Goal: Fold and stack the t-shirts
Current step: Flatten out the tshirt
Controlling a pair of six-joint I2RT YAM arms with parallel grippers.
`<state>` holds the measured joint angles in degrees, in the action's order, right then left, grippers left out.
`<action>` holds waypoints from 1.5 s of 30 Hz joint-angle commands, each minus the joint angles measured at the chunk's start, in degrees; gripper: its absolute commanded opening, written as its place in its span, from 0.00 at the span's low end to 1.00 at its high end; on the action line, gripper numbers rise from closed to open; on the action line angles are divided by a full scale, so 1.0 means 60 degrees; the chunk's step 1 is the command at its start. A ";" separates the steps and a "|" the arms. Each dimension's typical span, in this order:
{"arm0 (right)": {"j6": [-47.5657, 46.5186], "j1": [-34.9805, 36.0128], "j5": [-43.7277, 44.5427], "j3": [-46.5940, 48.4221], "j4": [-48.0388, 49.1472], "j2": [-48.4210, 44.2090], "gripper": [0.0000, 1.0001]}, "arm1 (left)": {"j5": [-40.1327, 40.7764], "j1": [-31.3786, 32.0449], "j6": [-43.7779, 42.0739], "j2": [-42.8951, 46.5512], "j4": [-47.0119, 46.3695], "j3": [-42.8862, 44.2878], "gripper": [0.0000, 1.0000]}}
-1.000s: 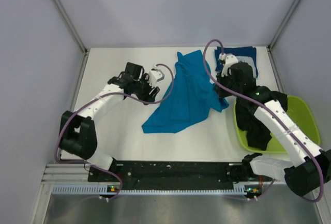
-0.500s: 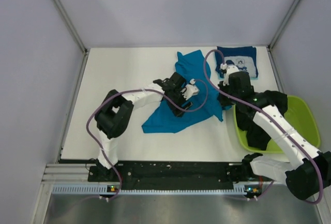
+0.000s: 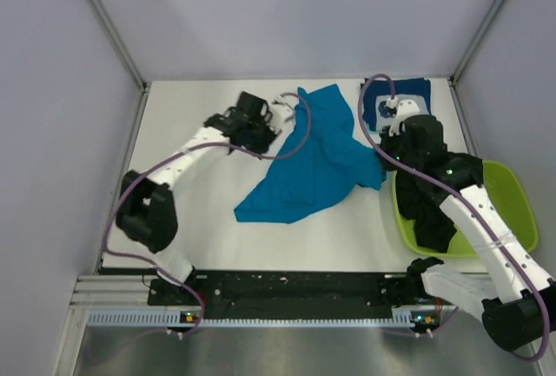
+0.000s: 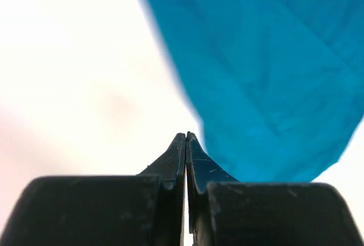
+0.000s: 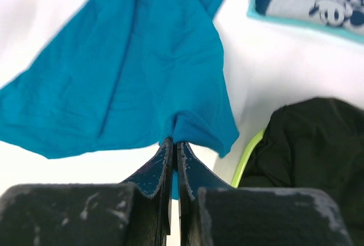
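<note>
The right gripper [image 5: 174, 141] clenches an edge of the crumpled teal-blue cloth t-shirt [image 3: 317, 163] on the white table [image 3: 195, 211], seemingly to spread it flat, while the left gripper [image 4: 186, 137], closed on nothing, sits beside its far corner.

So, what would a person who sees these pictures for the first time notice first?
The teal-blue t-shirt comes first: it lies crumpled across the middle of the white table, with the right gripper shut on its edge. Next is the lime-green basin at the right edge, holding a black t-shirt.
</note>
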<state>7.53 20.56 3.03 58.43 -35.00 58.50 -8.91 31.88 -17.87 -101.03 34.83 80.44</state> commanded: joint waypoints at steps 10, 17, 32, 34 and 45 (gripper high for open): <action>0.0384 -0.0071 -0.4983 0.3457 0.0618 -0.0684 0.00 | -0.2600 -0.1464 -0.2352 0.3275 0.0990 -0.1554 0.66; 0.0869 -0.0057 -0.4959 0.4236 0.1161 -0.0200 0.00 | -0.2718 0.0368 -0.3554 0.3156 0.0392 -0.3547 0.99; 0.0679 -0.0042 -0.4430 0.3972 0.1132 0.0181 0.00 | -0.1402 0.2376 -0.4625 0.3086 -0.4103 -0.6567 0.97; 0.0635 -0.0042 -0.4358 0.4001 0.1103 0.0138 0.00 | -0.0920 0.2698 -0.4785 0.2822 -0.4236 -0.6552 0.89; 0.0225 -0.0072 -0.3127 0.5215 0.0547 0.0049 0.00 | 0.0357 0.1195 -0.3323 0.3753 -0.1078 -0.4037 0.00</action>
<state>10.70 20.47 -19.38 82.94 -32.69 60.03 -10.39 46.26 -43.00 -86.63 19.09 47.46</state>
